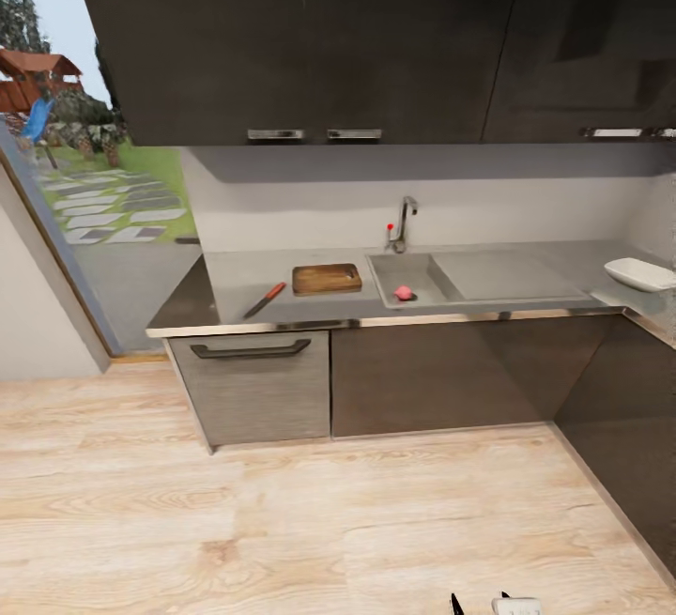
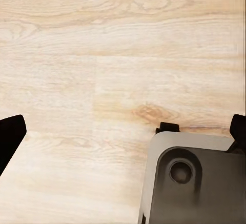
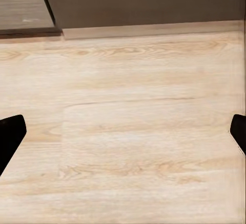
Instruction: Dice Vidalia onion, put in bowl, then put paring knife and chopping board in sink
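Onion (image 1: 404,293) seen in sink (image 1: 390,269), untouched; approach step judged underway. Both claws spread wide, empty. Closer drive needed before reaching.

I count one onion (image 1: 404,293), sitting in one sink (image 1: 420,268) with one tap (image 1: 404,223). On the counter (image 1: 235,277) I see one board (image 1: 326,279), one knife (image 1: 265,299) and one bowl (image 1: 638,273). Upper cabinet handles: I make out three, possibly four at the right edge. One drawer (image 1: 253,390) below.
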### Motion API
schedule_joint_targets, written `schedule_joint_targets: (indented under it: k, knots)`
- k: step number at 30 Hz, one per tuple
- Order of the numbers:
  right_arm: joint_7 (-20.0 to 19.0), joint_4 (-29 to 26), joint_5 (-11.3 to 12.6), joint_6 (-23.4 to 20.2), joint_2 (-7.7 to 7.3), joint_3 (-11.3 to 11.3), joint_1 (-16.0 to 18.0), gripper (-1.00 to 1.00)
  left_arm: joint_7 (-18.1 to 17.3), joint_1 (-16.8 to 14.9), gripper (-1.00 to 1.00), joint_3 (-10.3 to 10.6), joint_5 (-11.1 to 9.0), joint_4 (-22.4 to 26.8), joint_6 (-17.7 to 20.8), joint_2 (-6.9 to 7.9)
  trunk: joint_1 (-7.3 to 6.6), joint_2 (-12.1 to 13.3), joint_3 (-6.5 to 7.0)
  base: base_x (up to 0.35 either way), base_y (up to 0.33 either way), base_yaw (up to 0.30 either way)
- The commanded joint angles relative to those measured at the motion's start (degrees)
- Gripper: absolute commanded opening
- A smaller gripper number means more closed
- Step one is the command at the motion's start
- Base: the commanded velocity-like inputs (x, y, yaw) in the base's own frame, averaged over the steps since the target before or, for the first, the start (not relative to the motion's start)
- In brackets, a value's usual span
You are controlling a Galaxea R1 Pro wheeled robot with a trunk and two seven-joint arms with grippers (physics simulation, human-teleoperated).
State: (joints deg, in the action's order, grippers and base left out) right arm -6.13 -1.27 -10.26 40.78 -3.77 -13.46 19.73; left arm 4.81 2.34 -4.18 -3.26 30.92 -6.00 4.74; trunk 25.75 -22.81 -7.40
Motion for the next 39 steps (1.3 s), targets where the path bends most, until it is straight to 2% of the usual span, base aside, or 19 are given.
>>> schedule_joint_targets:
  k: [1,15,39]
  knots:
    - [-0.32,0.04,-0.36,0.16,-0.01,-0.52,0.04,1.00,0.12,0.03,1.00,0.05,-0.34,0.11,-0.07,0.00,0.03,-0.11,-0.10,0.000,-0.319,0.000]
    - [-0.22,0.04,-0.29,0.10,0.72,-0.51,0.04,1.00,0.12,0.00,1.00,0.05,-0.34,0.11,-0.05,0.00,0.03,-0.11,-0.10,0.000,-0.319,0.040]
    - [-0.29,0.04,-0.29,0.09,0.82,-0.52,0.04,1.00,0.12,0.00,1.00,0.05,-0.34,-0.24,-0.01,0.00,0.03,-0.11,-0.10,0.000,-0.319,0.012]
